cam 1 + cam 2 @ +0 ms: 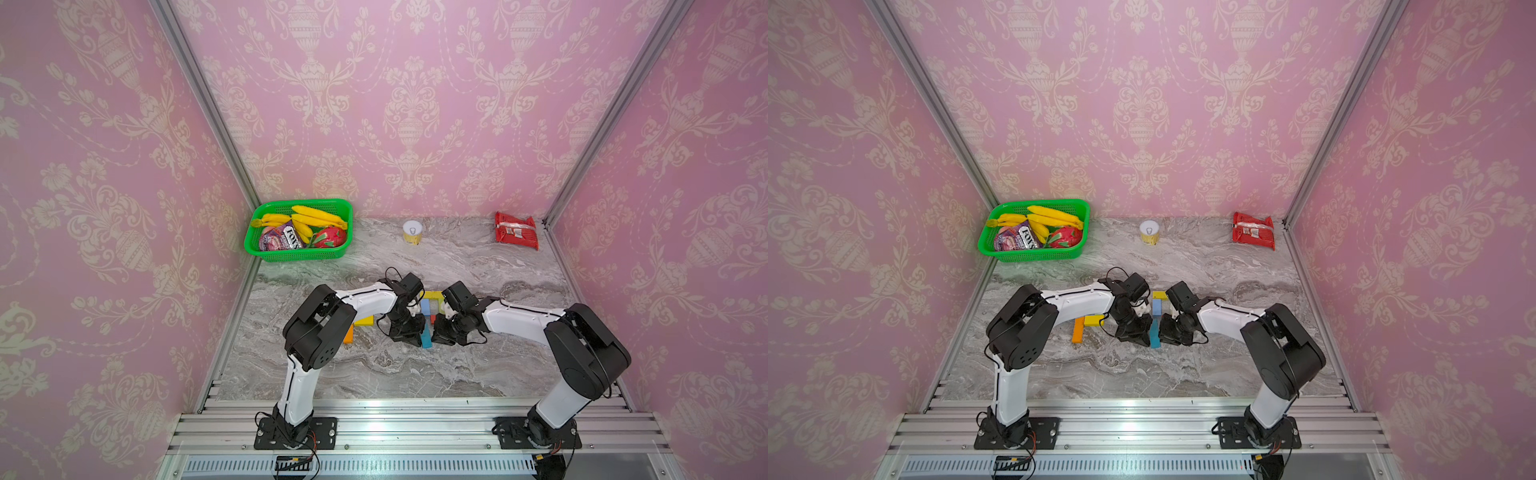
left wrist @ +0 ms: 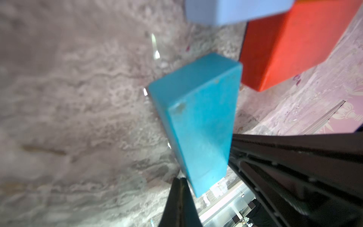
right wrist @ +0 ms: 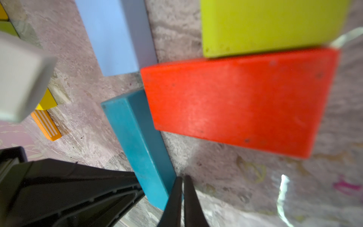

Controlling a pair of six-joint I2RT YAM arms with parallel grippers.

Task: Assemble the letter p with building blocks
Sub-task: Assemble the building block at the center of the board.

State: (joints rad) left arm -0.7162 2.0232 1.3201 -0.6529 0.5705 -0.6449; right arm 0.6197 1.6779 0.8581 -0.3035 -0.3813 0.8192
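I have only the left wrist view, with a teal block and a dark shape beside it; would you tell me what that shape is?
Observer: It is the right gripper; the right wrist view shows its fingers shut beside the teal block.
Operator: Thank you. What lies beyond the red block?
Observer: A lime green block lies against the red block's long edge.
Operator: Are any blocks set apart?
Observer: Yes, in both top views a yellow block and an orange block lie together near the left arm.
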